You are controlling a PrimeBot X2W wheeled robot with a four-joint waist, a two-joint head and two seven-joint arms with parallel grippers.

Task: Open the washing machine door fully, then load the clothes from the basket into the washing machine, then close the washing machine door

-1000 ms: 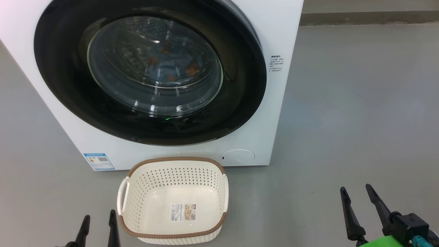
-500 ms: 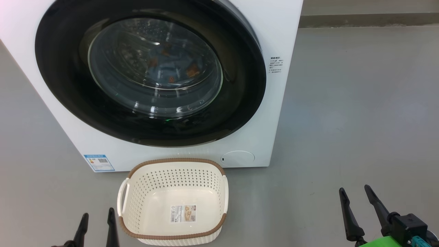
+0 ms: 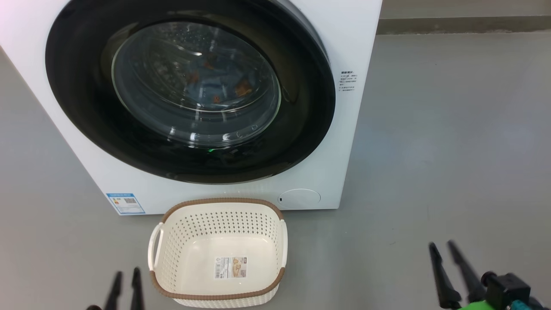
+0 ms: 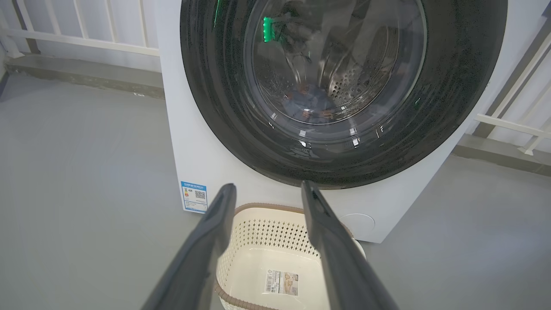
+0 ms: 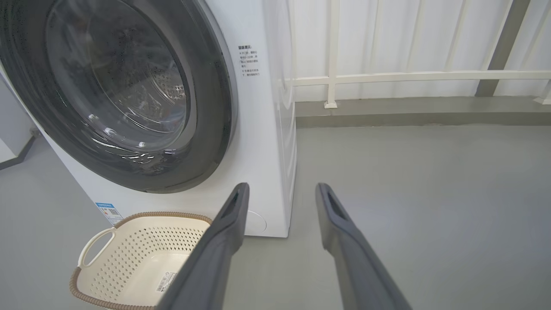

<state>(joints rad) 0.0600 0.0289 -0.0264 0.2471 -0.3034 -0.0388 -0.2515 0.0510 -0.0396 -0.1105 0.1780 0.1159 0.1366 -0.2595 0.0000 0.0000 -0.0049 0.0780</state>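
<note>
The washing machine (image 3: 357, 38) stands in front of me, and the washing machine door (image 3: 301, 112) lies flush against it, shut. Through the glass I see the clothes (image 3: 224, 88), light blue with orange-brown figures, lying in the drum; the left wrist view shows the clothes (image 4: 312, 103) too. On the floor before the machine the basket (image 3: 221, 201) holds nothing but its label sticker. My left gripper (image 3: 127, 275) is open just left of the basket, fingers apart (image 4: 267, 186). My right gripper (image 3: 441, 245) is open over bare floor to the right (image 5: 283, 186).
A blue label sticker (image 3: 125, 203) and a round hatch (image 3: 299, 198) mark the machine's lower front. Behind and beside the machine runs a white railing (image 5: 387, 77) on a low grey kerb (image 5: 409, 114). Grey floor (image 3: 452, 150) stretches to the right.
Both grippers' fingers have drawn somewhat closer together and sunk lower in the head view. Door, basket and clothes have not moved.
</note>
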